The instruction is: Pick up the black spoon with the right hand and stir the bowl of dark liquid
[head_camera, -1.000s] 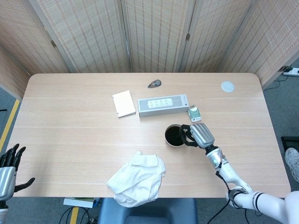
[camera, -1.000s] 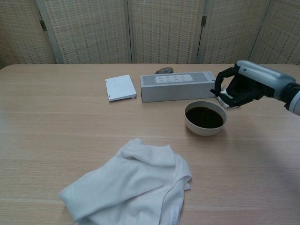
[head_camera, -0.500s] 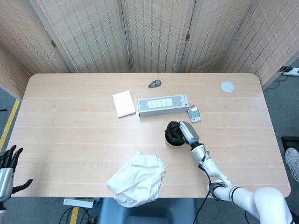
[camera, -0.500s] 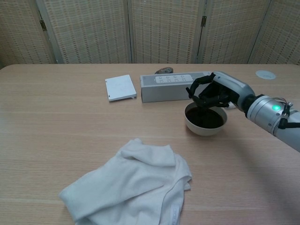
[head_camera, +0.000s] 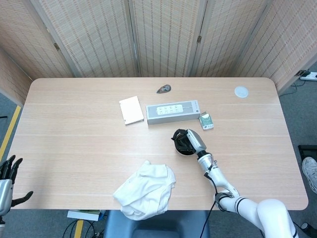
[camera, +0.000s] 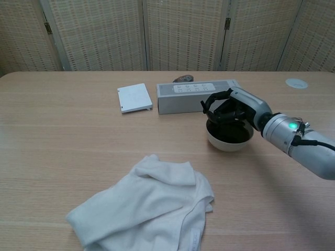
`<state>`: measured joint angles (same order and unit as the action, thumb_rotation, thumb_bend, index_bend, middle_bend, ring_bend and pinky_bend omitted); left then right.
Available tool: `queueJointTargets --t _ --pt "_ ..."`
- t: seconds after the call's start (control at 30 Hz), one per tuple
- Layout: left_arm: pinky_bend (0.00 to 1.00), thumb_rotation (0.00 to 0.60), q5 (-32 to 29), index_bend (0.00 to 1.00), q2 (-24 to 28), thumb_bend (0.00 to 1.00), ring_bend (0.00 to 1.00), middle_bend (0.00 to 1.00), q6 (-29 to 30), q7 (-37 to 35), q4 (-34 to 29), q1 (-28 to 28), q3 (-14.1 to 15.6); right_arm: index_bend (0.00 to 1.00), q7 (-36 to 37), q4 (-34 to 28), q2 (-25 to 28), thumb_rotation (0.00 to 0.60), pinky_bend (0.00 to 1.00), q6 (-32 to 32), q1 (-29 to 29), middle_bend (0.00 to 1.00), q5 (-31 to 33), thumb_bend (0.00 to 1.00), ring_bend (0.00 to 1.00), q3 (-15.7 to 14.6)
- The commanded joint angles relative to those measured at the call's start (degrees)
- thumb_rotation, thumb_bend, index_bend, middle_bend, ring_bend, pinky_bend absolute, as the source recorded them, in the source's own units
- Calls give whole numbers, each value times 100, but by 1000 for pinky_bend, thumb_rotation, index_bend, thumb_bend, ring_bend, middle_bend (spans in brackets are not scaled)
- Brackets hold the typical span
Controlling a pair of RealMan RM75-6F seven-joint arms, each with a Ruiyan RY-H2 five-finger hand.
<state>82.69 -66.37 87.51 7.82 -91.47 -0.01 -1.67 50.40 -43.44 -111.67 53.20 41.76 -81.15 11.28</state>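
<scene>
A long pale wooden table (head_camera: 74, 148) with rounded corners stands before woven folding screens. Near its middle, slightly toward the robot's right, sits a small round white bowl of dark liquid (camera: 229, 137). The right hand (camera: 226, 109), black-fingered with a silver back, hovers directly over the bowl, covering much of it from above. Its fingers (camera: 211, 100) are curled downward over the rim on the side facing the table's centre. The black spoon cannot be made out in either view, so whether the fingers are clamped on it cannot be told.

Just beyond the bowl lies a long grey rectangular box (head_camera: 173, 112), close enough that little room remains between them. A small green-and-white packet (head_camera: 206, 120) sits at the box's right end, and a flat white square card (head_camera: 131, 110) lies just off its left end. Farther back is a small dark oval object (head_camera: 163, 89), and a pale round disc (head_camera: 241, 91) rests near the far right corner.

A crumpled white cloth (camera: 147, 207) lies near the front edge, well apart from the bowl, with bare wood between them.

The left hand (head_camera: 7, 179) hangs off the table's front left corner, fingers spread apart, holding nothing.
</scene>
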Motion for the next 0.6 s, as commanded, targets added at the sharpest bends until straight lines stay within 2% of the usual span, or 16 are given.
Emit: queueJointTargets --t 0.03,0.3,0.6 --pt "160 600 -1 92 -2 159 87 40 -2 4 2 1 1 743 32 -19 19 600 1000 37 -26 949 -67 431 1000 -76" --pt "160 600 17 92 -20 159 87 40 -1 6 -6 -10 -7 749 -49 -137 248 600 1000 105 -190 950 -198 431 1000 -312" --pt "160 600 -7 92 -5 159 87 40 29 27 -24 30 4 757 -153 94 286 600 1000 -5 -148 950 -137 435 1000 -277"
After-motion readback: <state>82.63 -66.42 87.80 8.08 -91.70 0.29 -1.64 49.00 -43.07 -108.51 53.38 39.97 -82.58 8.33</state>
